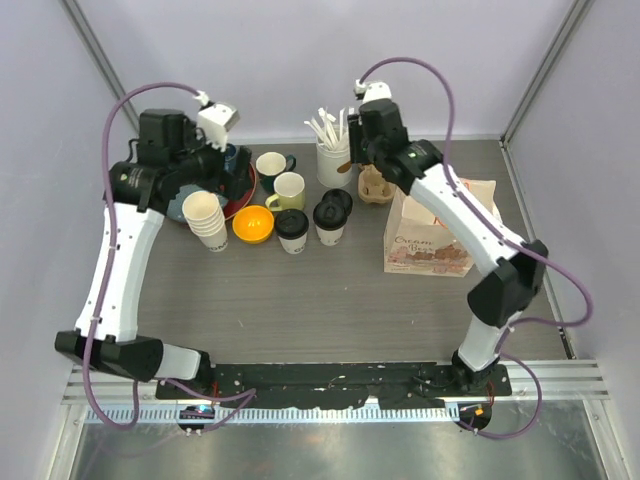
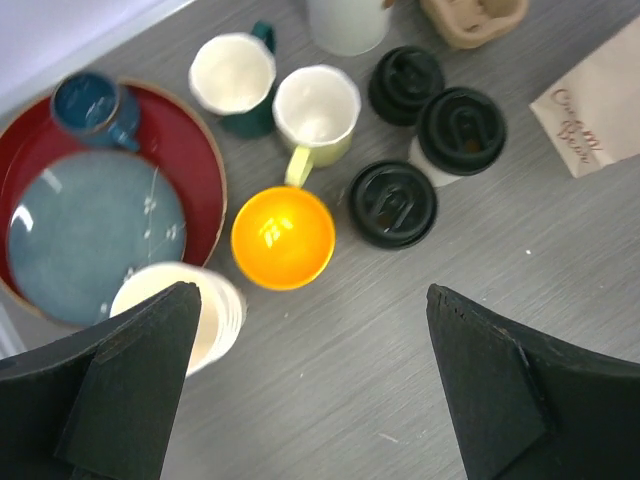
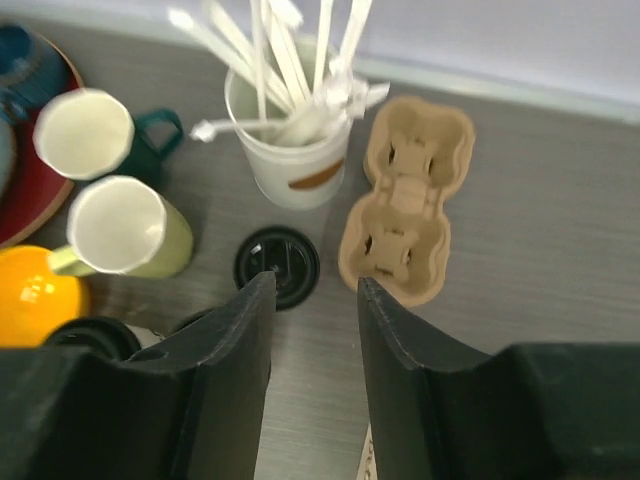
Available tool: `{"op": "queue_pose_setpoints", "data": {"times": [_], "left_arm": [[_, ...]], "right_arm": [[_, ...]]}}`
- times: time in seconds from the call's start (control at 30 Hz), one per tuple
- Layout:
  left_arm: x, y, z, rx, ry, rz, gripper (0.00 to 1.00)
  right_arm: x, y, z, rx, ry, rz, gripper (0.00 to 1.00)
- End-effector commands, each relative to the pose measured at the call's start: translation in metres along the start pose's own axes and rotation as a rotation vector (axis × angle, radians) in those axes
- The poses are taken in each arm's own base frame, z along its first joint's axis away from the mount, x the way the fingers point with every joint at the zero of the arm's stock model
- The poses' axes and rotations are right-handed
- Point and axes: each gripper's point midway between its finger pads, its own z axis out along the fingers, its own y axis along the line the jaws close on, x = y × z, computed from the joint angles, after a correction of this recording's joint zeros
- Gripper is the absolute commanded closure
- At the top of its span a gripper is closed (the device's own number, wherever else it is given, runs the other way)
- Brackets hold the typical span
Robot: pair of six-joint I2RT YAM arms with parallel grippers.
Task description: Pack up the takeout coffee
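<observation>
Two takeout coffees stand mid-table, white cups with black lids: one [image 1: 292, 228] [image 2: 392, 203] and another [image 1: 328, 220] [image 2: 461, 128]. A loose black lid [image 2: 407, 83] [image 3: 277, 265] lies flat behind them. Beside it are a tan cardboard cup carrier [image 1: 375, 185] [image 3: 405, 200] and a paper bag [image 1: 430, 235]. My right gripper [image 3: 313, 283] hovers above the gap between lid and carrier, jaws narrowed but apart, nothing between them. My left gripper [image 2: 311, 291] hangs high over bare table near the orange bowl, wide open and empty.
A stack of lidless white cups [image 1: 206, 218], an orange bowl [image 1: 253, 224], a dark green mug [image 1: 272, 163], a pale yellow mug [image 1: 289, 189] and a red plate [image 2: 200, 150] with a blue dish and blue mug fill the left. A cup of white stirrers [image 3: 290, 150] stands at the back.
</observation>
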Motion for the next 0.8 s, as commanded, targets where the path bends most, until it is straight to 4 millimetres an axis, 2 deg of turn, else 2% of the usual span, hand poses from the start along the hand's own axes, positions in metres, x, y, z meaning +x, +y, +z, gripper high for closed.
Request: {"op": "queue_pose_setpoints", "data": {"times": [0.0, 0.07, 0.17, 0.2, 0.27, 0.3, 0.4, 0.53, 0.57, 0.77], "left_arm": [[0.022, 0.026, -0.024, -0.057, -0.025, -0.077, 0.0], [0.036, 0.042, -0.03, -0.099, -0.005, -0.11, 0.0], [0.06, 0.058, -0.034, -0.143, 0.032, -0.15, 0.0], [0.07, 0.06, -0.032, -0.145, 0.052, -0.168, 0.0], [0.078, 0.065, -0.032, -0.15, 0.055, -0.19, 0.0], [0.083, 0.065, -0.03, -0.144, 0.065, -0.199, 0.0], [0.089, 0.063, -0.028, -0.13, 0.072, -0.211, 0.0], [0.091, 0.066, -0.027, -0.135, 0.077, -0.218, 0.0], [0.091, 0.066, -0.027, -0.135, 0.076, -0.221, 0.0], [0.096, 0.066, -0.022, -0.117, 0.088, -0.236, 0.01]], "right_arm": [[0.001, 0.003, 0.015, 0.05, 0.028, -0.026, 0.58], [0.019, 0.009, 0.035, 0.053, 0.086, -0.055, 0.59], [0.03, 0.011, 0.052, 0.072, 0.122, -0.078, 0.63], [0.044, 0.013, 0.064, 0.081, 0.154, -0.094, 0.64], [0.05, 0.015, 0.073, 0.084, 0.165, -0.098, 0.65], [0.06, 0.015, 0.082, 0.095, 0.186, -0.112, 0.65], [0.072, 0.012, 0.094, 0.127, 0.206, -0.129, 0.68], [0.102, 0.01, 0.117, 0.087, 0.277, -0.084, 0.68], [0.107, 0.002, 0.122, 0.098, 0.287, -0.075, 0.68], [0.133, -0.007, 0.139, 0.113, 0.308, -0.083, 0.64]]}}
